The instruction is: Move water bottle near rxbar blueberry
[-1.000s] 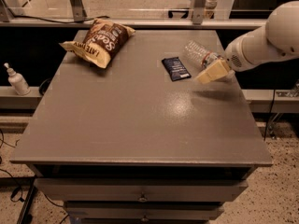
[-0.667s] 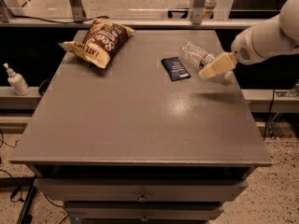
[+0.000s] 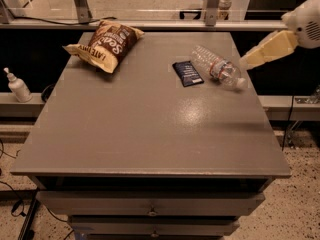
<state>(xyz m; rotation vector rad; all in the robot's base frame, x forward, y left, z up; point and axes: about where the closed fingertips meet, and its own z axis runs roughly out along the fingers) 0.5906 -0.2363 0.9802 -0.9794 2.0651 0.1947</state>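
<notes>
The water bottle [image 3: 216, 67] lies on its side on the grey table [image 3: 145, 129], near the far right edge, its white cap pointing right and toward me. The rxbar blueberry [image 3: 187, 73], a small dark navy wrapper, lies flat just left of the bottle, almost touching it. My gripper [image 3: 251, 60] is up at the right, past the table's right edge, clear of the bottle and holding nothing.
A brown-and-tan chip bag [image 3: 105, 45] lies at the table's far left. A small white pump bottle [image 3: 17, 85] stands on a ledge left of the table. Drawers [image 3: 150, 211] front the table below. A rail runs behind.
My gripper has pulled back up and to the right, away from the water bottle. The bottle stays lying beside the rxbar blueberry.
</notes>
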